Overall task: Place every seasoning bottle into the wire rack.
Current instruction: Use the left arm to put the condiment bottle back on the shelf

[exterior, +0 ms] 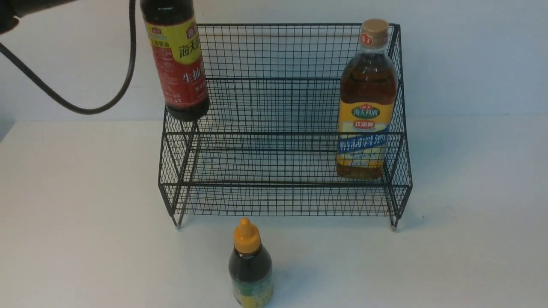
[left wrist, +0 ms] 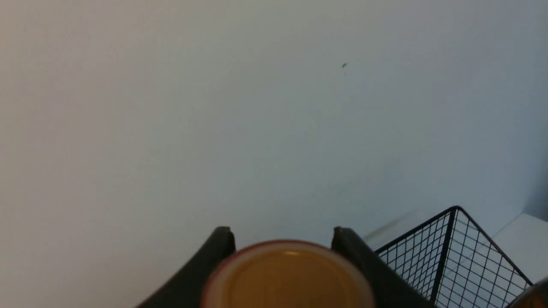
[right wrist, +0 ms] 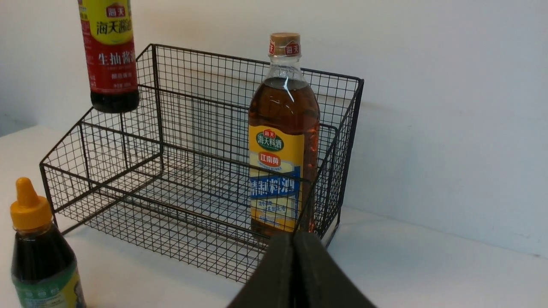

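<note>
The dark bottle with the red-yellow label (exterior: 180,64) (right wrist: 112,55) hangs in the air over the left end of the black wire rack (exterior: 274,184) (right wrist: 257,64). My left gripper (left wrist: 283,234) is shut on its yellow cap (left wrist: 287,278), one finger on each side. The tall amber bottle (exterior: 364,107) (right wrist: 282,141) stands upright in the rack's lower tier at the right end. On the table in front of the rack stands the small dark bottle with the orange nozzle cap (exterior: 250,269) (right wrist: 38,256). My right gripper (right wrist: 294,234) is shut and empty, well away from the rack.
A black cable (exterior: 85,107) loops down from my left arm (exterior: 25,8) at the upper left. A white wall rises right behind the rack. A corner of the rack (left wrist: 454,209) shows in the left wrist view.
</note>
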### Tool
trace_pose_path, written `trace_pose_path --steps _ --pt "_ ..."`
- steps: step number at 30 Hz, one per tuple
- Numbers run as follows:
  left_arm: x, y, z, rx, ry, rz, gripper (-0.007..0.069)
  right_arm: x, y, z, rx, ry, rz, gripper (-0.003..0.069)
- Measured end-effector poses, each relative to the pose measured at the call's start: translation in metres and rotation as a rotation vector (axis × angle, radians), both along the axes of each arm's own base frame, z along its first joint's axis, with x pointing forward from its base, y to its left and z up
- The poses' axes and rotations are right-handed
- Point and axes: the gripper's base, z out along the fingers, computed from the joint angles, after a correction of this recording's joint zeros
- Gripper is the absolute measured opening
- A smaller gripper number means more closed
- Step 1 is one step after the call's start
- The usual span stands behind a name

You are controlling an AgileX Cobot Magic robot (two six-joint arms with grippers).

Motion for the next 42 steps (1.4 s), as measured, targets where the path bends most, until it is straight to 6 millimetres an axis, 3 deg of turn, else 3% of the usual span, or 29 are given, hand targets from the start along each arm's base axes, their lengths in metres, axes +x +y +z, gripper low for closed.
trace_pose_path --steps 2,6,14,21,31,42 --pt "0.008 -0.001 -0.013 0.002 0.032 -0.002 0.0261 0.0 0.0 0.0 -0.001 0.001 0.0 -0.0015" --pt "0.012 -0.001 -0.02 0.0 0.051 -0.009 0.0261 0.0 0.0 0.0 -0.001 0.001 0.0 -0.0015" --pt "0.004 -0.01 -0.03 0.112 0.089 -0.155 0.0261 0.0 0.0 0.0 -0.004 0.004 -0.001 -0.0015" --pt "0.0 -0.009 -0.052 0.232 0.261 -0.198 0.0261 0.0 0.0 -0.001 -0.006 0.006 -0.001 -0.0015" --pt "0.005 -0.007 -0.062 0.268 0.299 -0.177 0.0261 0.0 0.0 -0.001 -0.007 0.008 -0.001 -0.0015" --pt "0.012 -0.002 -0.059 0.239 0.271 -0.079 0.0261 0.0 0.0 -0.002 -0.01 0.016 -0.001 -0.0015"
